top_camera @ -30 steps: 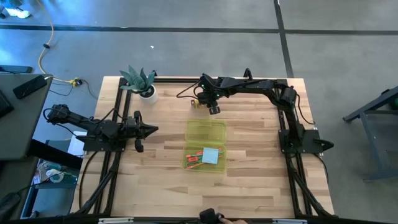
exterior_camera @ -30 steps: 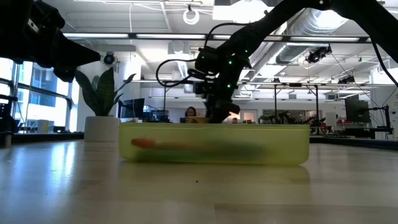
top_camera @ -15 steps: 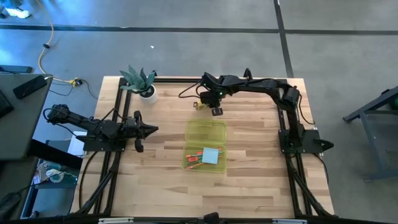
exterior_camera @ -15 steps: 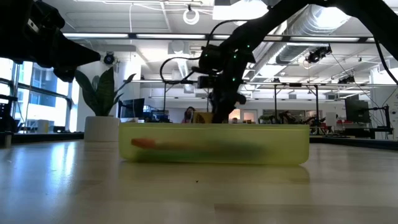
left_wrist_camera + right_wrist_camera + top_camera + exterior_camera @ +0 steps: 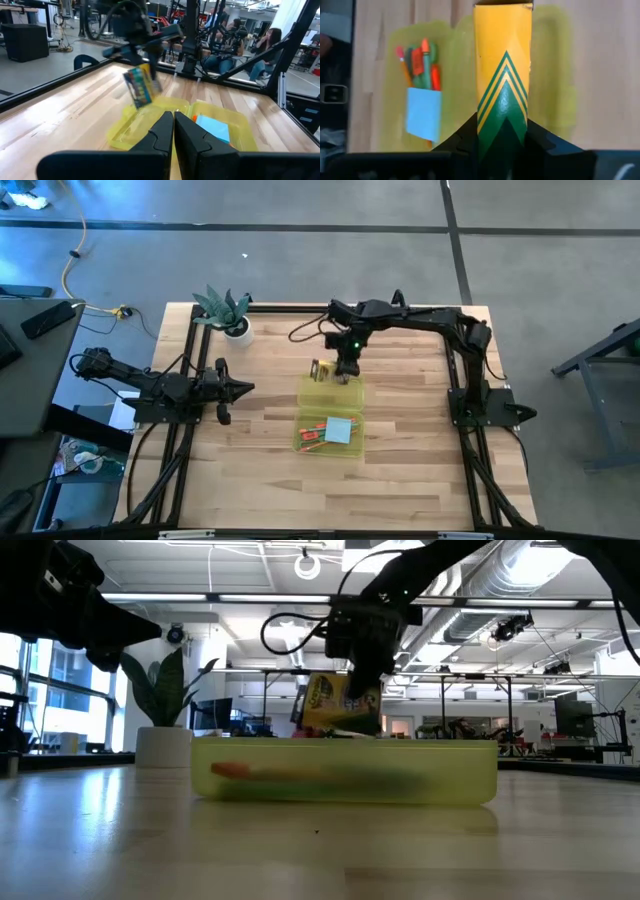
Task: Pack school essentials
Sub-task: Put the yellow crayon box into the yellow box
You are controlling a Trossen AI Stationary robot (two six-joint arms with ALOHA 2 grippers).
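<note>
The right end effector grips a yellow cardboard crayon box between its dark fingers, holding it clear of the light wooden plank surface and above the far half of the translucent yellow-green hinged plastic case. In the right wrist view the box's face shows flat matte yellow with nested dark green chevrons pointing away from the fingers. In the low view the box hangs tilted just above the case's rim; a printed label with coloured marks is there, but its writing cannot be read. The left wrist view shows the same box slanted, with striped multicoloured printing, again illegible.

The case lies opened flat, both shallow halves facing up, its walls glossy and see-through. The near half holds a teal square notepad with a smooth paper face, lying on top of thin red, orange and green pens bunched together; the right wrist view shows these pens as slim rods running under the notepad.

The left end effector waits clenched and empty over the left part of the surface, well apart from the case. A small green spiky plant in a white round pot stands near the far left corner.
</note>
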